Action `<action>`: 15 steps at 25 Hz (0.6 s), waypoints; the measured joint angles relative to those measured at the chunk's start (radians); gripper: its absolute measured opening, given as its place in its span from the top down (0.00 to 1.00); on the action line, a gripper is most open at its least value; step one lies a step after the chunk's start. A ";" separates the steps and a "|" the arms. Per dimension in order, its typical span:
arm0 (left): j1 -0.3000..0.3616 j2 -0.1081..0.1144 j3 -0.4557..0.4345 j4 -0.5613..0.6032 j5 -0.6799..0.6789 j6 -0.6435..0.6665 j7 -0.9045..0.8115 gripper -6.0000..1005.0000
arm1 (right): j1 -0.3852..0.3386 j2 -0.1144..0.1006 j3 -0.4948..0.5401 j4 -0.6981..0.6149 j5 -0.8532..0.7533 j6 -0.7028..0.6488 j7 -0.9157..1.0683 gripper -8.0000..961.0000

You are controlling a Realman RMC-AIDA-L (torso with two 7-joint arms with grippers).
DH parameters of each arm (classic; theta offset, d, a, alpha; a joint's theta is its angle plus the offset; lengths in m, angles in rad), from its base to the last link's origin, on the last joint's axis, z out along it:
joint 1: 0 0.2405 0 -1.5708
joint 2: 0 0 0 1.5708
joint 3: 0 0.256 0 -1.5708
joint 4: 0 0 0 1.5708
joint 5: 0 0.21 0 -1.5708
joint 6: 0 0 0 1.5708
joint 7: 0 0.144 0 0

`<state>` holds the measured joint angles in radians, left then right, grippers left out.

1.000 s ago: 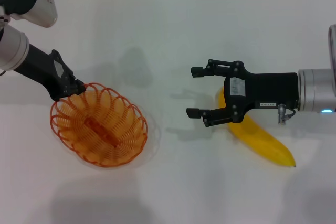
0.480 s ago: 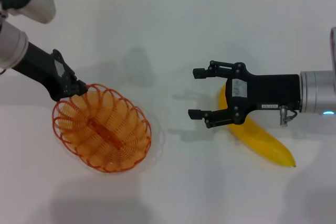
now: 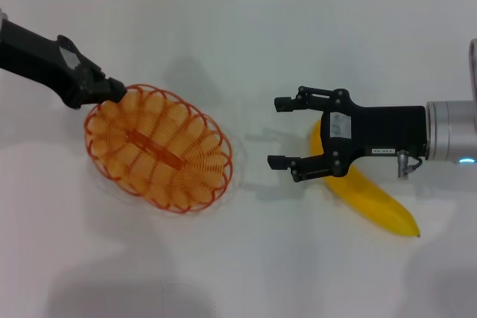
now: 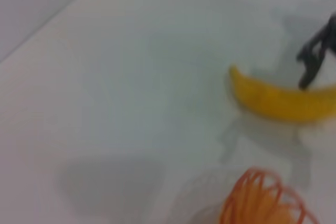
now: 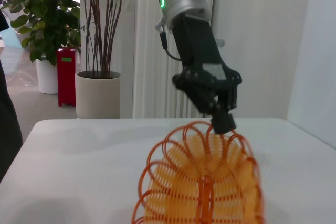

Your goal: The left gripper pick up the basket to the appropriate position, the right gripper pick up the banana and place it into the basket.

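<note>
Head view: black left gripper (image 3: 112, 91) clamps the rim of the orange wire-loop basket (image 3: 158, 149) on the white table (image 3: 246, 42). Labelled black right gripper (image 3: 286, 131), fingers spread, hovers above the yellow banana (image 3: 373, 199).

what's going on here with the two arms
The left gripper is shut on the rim of the orange wire basket, holding it over the white table; the right wrist view shows it tipped up from that edge. The right gripper is open and hovers above one end of the banana, which lies on the table and is not yet grasped. The basket is empty.
</note>
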<state>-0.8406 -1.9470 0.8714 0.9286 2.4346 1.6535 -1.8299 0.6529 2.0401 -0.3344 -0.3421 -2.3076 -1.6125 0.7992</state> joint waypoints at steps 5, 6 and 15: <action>0.028 -0.008 -0.011 -0.017 -0.048 -0.079 -0.145 0.96 | 0.002 0.000 0.000 0.000 0.010 0.000 0.000 0.05; 0.030 -0.014 -0.013 -0.025 -0.045 -0.094 -0.152 0.96 | 0.004 0.000 0.000 0.000 0.012 0.000 0.000 0.05; 0.029 -0.025 -0.015 -0.042 -0.058 -0.123 -0.166 0.96 | -0.002 0.000 0.000 0.000 0.021 0.000 0.000 0.06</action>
<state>-0.8118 -1.9716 0.8562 0.8867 2.3769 1.5303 -1.9954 0.6513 2.0401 -0.3344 -0.3421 -2.2864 -1.6121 0.7992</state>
